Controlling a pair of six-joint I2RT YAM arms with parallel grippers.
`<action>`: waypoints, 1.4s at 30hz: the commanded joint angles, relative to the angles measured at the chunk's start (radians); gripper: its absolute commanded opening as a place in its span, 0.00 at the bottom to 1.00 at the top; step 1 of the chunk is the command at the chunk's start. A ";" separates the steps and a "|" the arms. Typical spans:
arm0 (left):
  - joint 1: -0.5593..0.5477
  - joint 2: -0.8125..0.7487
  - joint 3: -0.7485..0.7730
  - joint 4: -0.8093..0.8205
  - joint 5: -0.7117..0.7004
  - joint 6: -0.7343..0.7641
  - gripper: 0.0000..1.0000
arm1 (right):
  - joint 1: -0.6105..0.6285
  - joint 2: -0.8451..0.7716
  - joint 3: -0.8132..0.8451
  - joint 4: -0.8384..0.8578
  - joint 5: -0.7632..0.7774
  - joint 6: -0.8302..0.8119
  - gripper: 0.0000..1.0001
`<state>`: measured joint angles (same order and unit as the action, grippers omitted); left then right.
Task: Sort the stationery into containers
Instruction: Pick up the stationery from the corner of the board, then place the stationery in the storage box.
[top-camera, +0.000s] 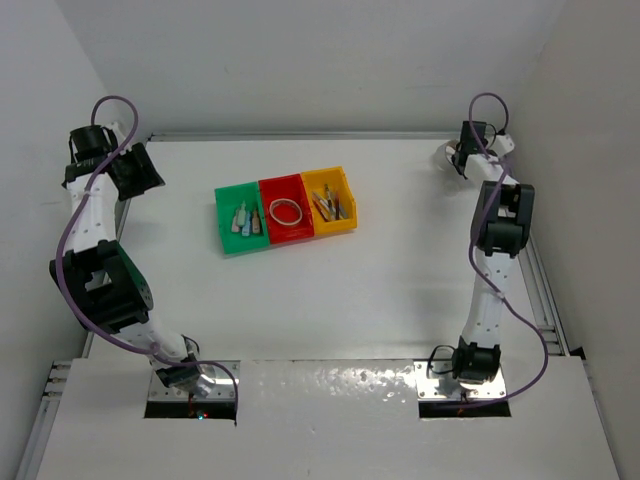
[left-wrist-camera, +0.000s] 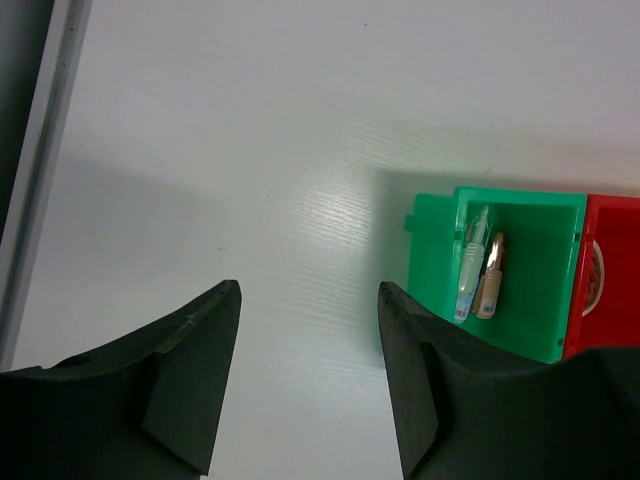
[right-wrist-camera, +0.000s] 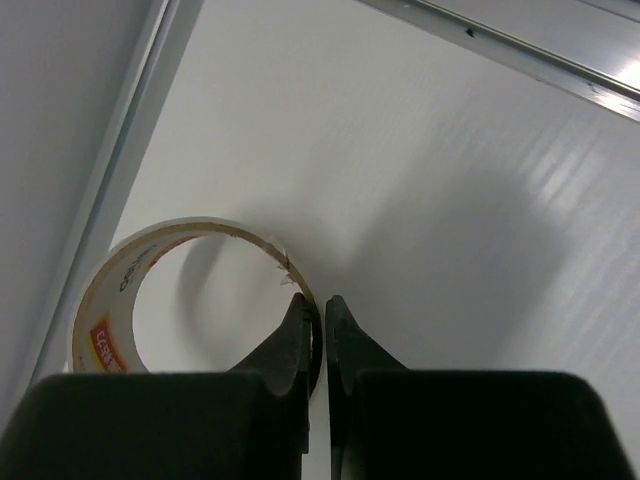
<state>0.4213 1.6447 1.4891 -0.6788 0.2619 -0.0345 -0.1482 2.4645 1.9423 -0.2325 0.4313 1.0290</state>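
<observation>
Firmly, right fingers (right-wrist-camera: 290, 350) pinch the tape roll (right-wrist-camera: 100, 312) by its wall.

Top camera looks down from high above the green bin (top-camera: 224, 212); left wrist camera shares it, nearer; right wrist camera points well right.
</observation>
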 joint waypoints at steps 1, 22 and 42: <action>0.013 -0.020 -0.004 0.027 -0.001 -0.001 0.55 | 0.004 -0.110 -0.101 0.034 0.030 0.005 0.00; -0.010 -0.039 -0.003 0.053 0.063 -0.019 0.55 | 0.628 -0.392 -0.050 0.003 -0.425 -0.946 0.00; -0.046 -0.066 -0.046 0.065 0.088 -0.024 0.55 | 0.845 -0.248 -0.092 0.074 -0.296 -0.923 0.00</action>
<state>0.3855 1.6302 1.4467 -0.6540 0.3317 -0.0536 0.6819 2.2108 1.8519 -0.2253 0.0944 0.1116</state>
